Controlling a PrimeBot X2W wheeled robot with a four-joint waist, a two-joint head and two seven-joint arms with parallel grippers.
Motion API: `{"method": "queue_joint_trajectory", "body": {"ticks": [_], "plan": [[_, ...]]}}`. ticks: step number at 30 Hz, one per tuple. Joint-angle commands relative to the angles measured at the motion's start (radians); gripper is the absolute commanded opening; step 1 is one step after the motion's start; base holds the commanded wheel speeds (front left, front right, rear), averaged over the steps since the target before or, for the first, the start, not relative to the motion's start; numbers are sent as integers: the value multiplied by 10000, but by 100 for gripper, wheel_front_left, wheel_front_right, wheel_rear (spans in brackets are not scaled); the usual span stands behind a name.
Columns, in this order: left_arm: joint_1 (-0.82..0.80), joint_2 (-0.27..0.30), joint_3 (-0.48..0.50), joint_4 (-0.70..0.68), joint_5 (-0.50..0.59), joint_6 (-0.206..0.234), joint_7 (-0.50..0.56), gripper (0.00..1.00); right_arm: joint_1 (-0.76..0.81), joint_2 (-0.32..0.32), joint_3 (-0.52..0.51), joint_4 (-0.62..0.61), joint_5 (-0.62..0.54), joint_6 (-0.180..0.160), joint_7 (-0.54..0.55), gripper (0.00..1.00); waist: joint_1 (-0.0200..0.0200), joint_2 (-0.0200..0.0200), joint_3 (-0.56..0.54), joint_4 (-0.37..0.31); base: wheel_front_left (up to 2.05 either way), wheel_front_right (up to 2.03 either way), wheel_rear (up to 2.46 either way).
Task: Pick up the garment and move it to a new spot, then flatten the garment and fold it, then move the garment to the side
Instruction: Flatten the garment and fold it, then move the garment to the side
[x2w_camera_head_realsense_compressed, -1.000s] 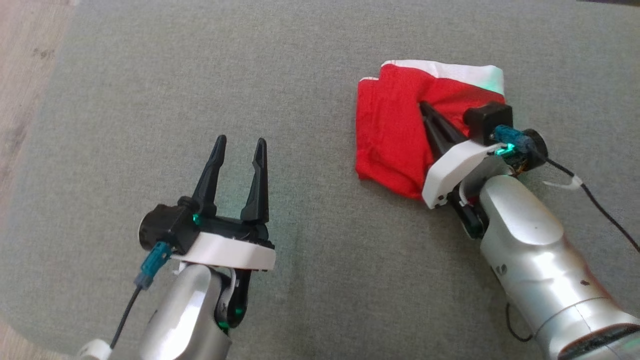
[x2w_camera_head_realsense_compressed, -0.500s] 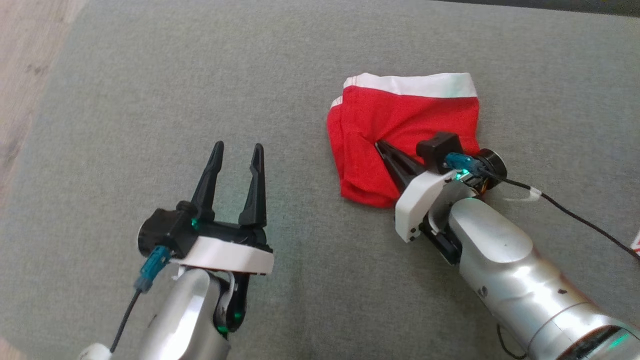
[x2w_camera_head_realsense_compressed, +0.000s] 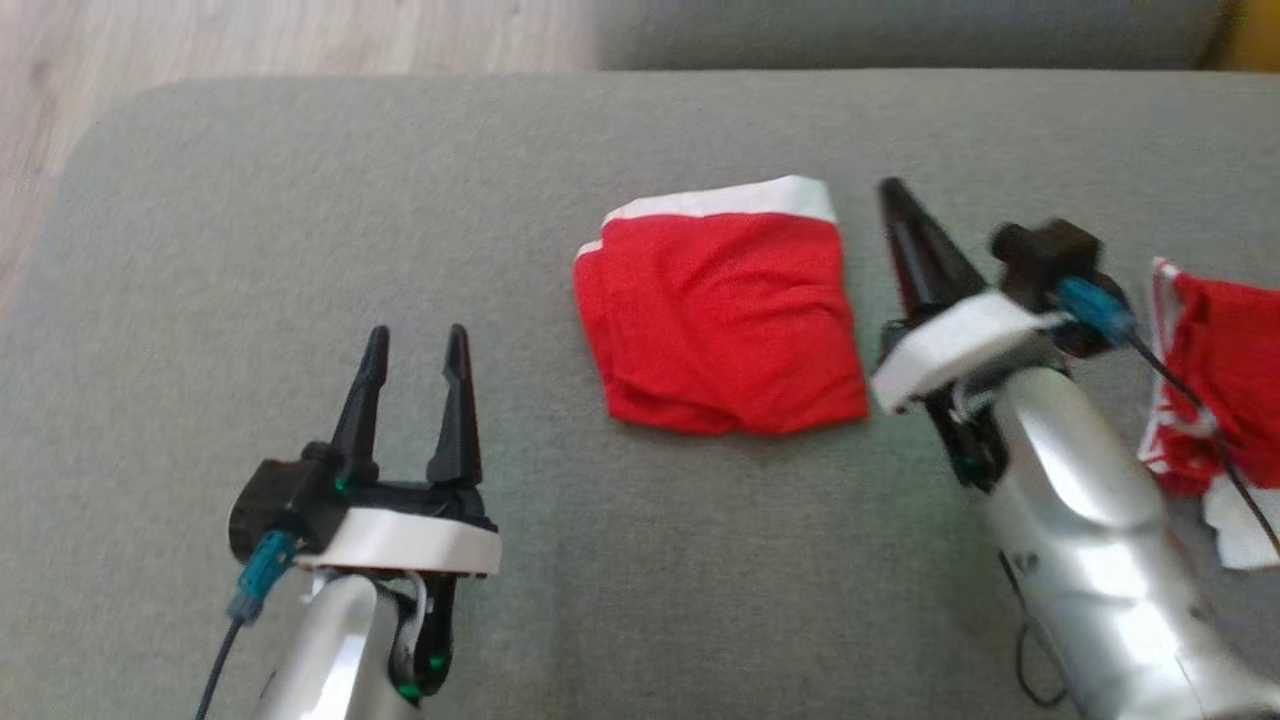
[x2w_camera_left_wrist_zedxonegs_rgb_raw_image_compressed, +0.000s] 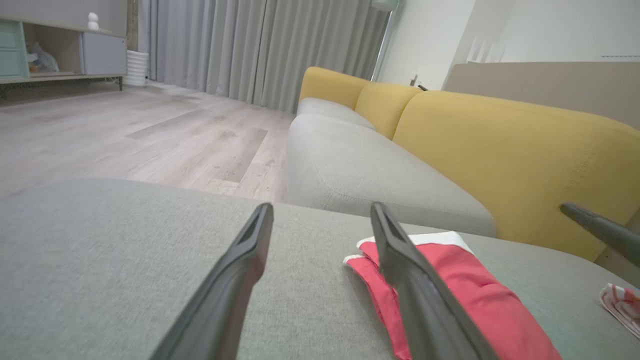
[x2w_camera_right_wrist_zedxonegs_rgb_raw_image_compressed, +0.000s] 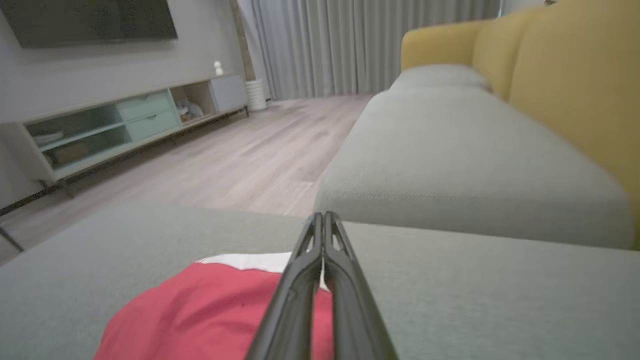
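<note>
The right end effector (x2w_camera_head_realsense_compressed: 890, 190) is closed, its two dark fingers pressed together with nothing between them, and it now stands clear of the garment (x2w_camera_head_realsense_compressed: 725, 320). A second ago, and half a second ago too, those fingers were dug into the red cloth, which puckered around their tips. The folded red garment with its white band now lies just to the left of this end effector on the grey seat cushion (x2w_camera_head_realsense_compressed: 250, 220), and its surface looks smoother than before. In the right wrist view the garment (x2w_camera_right_wrist_zedxonegs_rgb_raw_image_compressed: 210, 310) sits below and to the left of the shut fingers. The left end effector (x2w_camera_head_realsense_compressed: 417, 335) is open and empty, hovering above the cushion with fingers spread, the same pose as in the earlier pictures. From it, the garment is ahead and to the right, and in the left wrist view the red cloth (x2w_camera_left_wrist_zedxonegs_rgb_raw_image_compressed: 465, 295) shows beyond the right-hand finger. The head camera has shifted since the earlier pictures, bringing in the wooden floor (x2w_camera_head_realsense_compressed: 300, 35) past the cushion's far edge. It has also brought in a second red and white cloth (x2w_camera_head_realsense_compressed: 1215, 370) on the far side of the right end effector, to its right.
</note>
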Motion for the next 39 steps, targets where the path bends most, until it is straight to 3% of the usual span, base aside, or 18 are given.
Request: {"method": "queue_joint_trajectory", "body": {"ticks": [1,6,11,12,13,26,39], "plan": [[-72,87,436,-250,116,-28,-63,100,505,160,-213,-659,-306,-7,-104,0,1,0,-332,-339,0,0,0],[78,87,887,-196,138,-62,-63,100,2406,216,-1809,-2914,-1317,-7,-106,0,1,0,-549,-642,0,0,0],[216,87,912,-129,254,-191,-63,100,3687,239,-2424,-4033,-1445,-7,-107,0,1,0,-654,-790,0,0,0],[260,87,932,-128,251,-194,-63,100,3830,240,-2457,-4173,-1457,-7,-107,44,1,0,-669,-818,0,0,0],[300,87,948,-128,247,-198,-63,100,3956,241,-2501,-4281,-1418,-7,-107,100,1,0,-680,-838,0,0,0],[99,87,989,-324,316,-267,-63,100,3842,243,-2551,-4440,-1615,-7,-15,100,1,0,-304,-560,0,0,0],[-388,87,377,-206,81,-307,-63,100,1797,244,-1548,-2543,-925,-7,2039,100,1,0,601,358,0,0,0]]}}
